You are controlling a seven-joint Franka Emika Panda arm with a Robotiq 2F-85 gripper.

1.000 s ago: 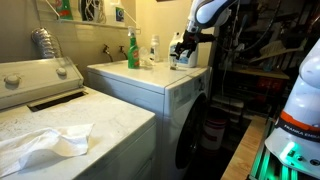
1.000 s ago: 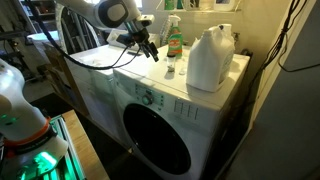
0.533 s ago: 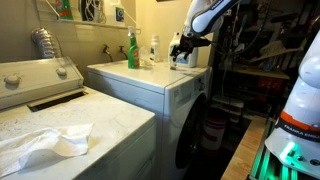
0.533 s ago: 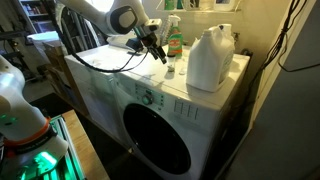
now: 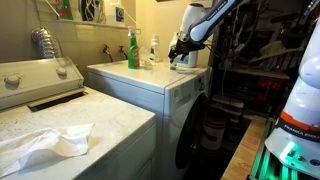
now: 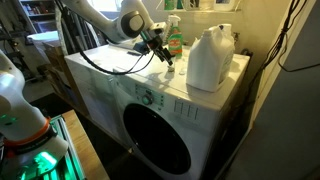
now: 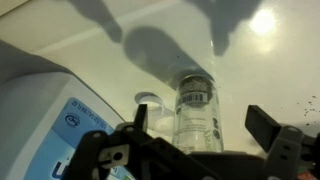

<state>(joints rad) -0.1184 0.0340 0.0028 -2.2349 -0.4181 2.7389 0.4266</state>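
1. White front-loading laundry machine point(image 6: 125, 78): its flat top carries every item we list below.
2. Black two-finger gripper point(image 6: 165, 60): we see it hanging low over the machine top, left of the containers. In the wrist view its fingers point(image 7: 262, 125) stand wide apart and hold nothing.
3. Small clear plastic bottle with a cap point(image 6: 170, 71): upright on the top, just beneath the gripper. In the wrist view it lies between the spread fingers; we cannot tell whether it touches them.
4. Green spray bottle point(image 6: 174, 42): upright, just beyond the small bottle, towards the far wall.
5. Large white plastic jug point(image 6: 210, 60): upright at the right, near the small bottle.
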